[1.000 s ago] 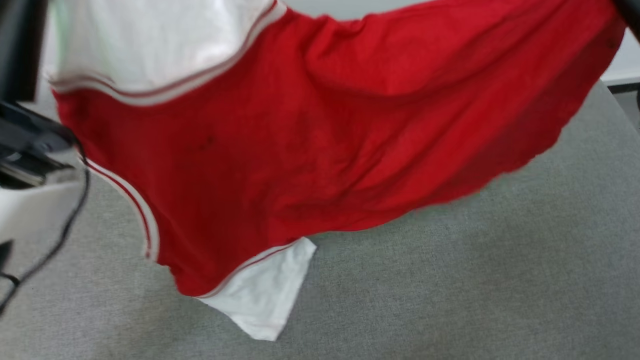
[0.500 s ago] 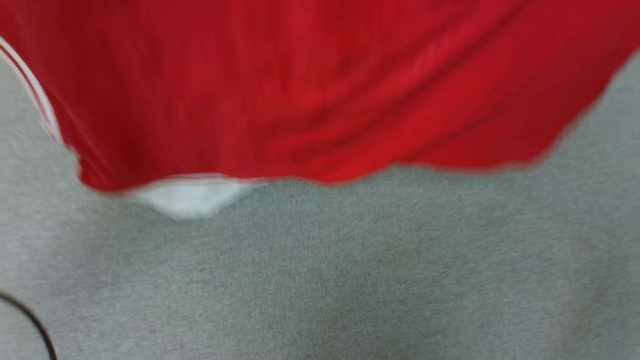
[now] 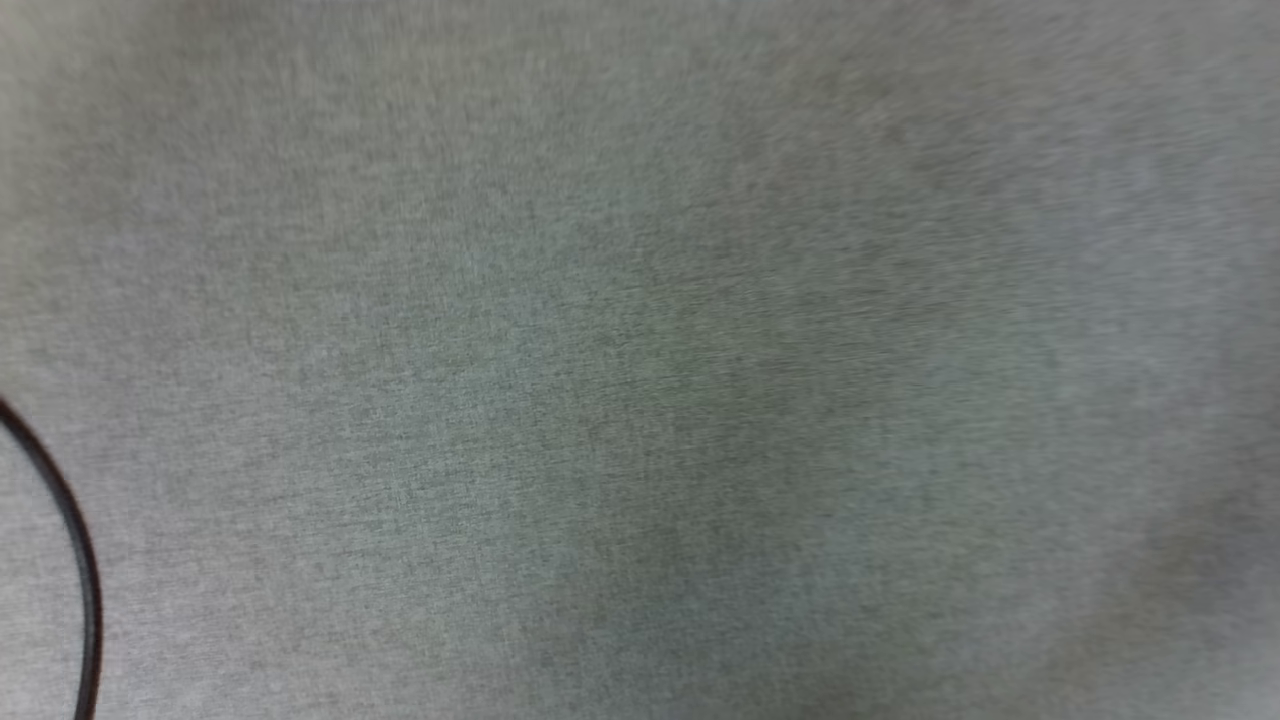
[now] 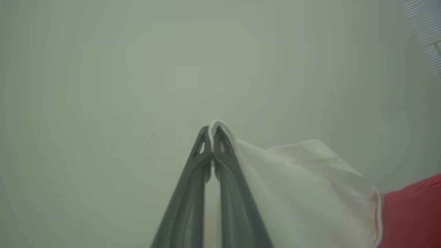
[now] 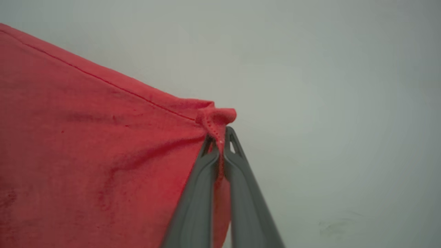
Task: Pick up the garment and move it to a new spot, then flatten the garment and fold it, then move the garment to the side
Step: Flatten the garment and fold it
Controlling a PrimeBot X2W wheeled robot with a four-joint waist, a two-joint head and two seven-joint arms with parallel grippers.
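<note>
Above the grey tabletop (image 3: 640, 360), the jersey (image 4: 303, 186) hangs stretched between the two arms, held by two of its edges against a pale, plain background. This looks like the carry to a new spot, just ahead of laying the cloth flat.

To do it well, the arms should stay far enough apart that the edge between them is taut but not strained, and they should travel level with each other so the thin fabric does not twist. For the lowering, I would let the free hanging edge meet the tabletop first and then draw both arms away from it, so the jersey unrolls smoothly rather than bunching. The black cable (image 3: 85, 580) at the near left corner is worth avoiding.

The left jaws are clenched on a thin fold of the white sleeve panel, with a small loop of cloth poking past the tips. The right jaws are clenched on a bunched corner of the red hem (image 5: 215, 119). Both pinches are small, so a sharp tug might pull the fabric free.
</note>
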